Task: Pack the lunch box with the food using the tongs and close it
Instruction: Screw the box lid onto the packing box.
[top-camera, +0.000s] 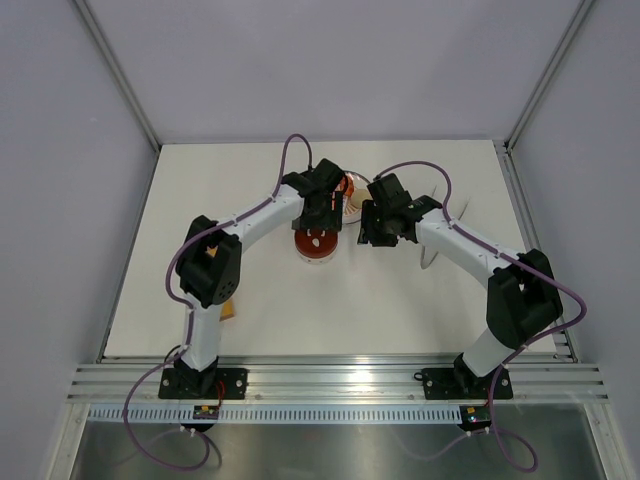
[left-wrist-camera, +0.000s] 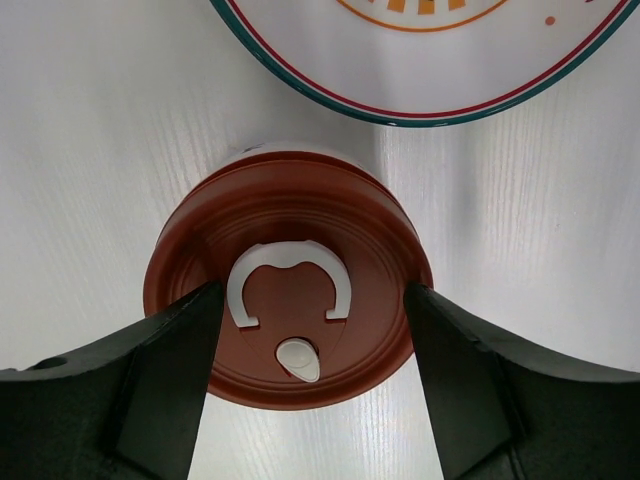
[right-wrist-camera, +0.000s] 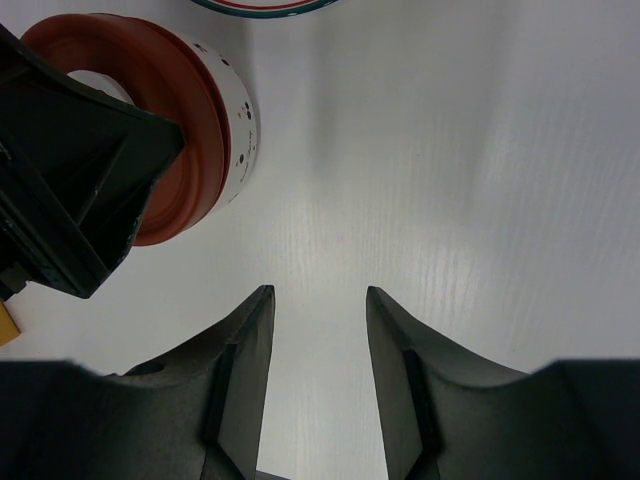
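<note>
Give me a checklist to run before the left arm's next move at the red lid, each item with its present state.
1. Lid on the lunch box: ok.
2. Left gripper centred on the lid, one finger on each side: ok.
3. Fingers pressing on the lid's rim: cannot tell.
4. Lid seated level all round: cannot tell.
5. Right gripper out of the way: ok, open, empty, beside the box.
6. Plate apart from the lid: ok.
</note>
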